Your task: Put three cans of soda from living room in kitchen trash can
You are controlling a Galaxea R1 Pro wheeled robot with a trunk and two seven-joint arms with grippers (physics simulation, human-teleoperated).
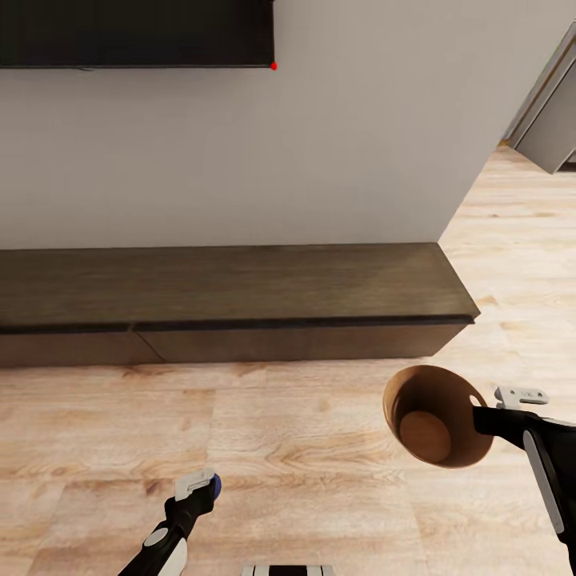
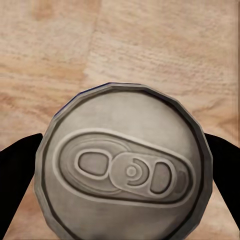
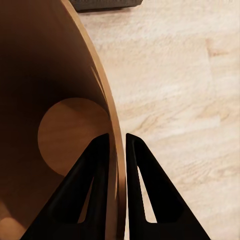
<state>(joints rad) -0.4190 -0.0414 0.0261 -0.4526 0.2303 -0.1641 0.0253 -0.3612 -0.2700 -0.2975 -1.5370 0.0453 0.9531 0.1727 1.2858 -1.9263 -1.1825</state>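
The blue soda can (image 2: pixel 125 167) sits low left of centre, grey top up. The brown-lined trash can (image 1: pixel 436 416), empty, tilts at lower right.

TV (image 1: pixel 136 32) cropped by top edge

I find no legible text, brand, number or sign in any view. Can top (image 2: pixel 125 165) in left wrist view: plain grey metal w/ pull tab, no embossed lettering I can make out. Bin (image 1: pixel 400 404) interior: no label.
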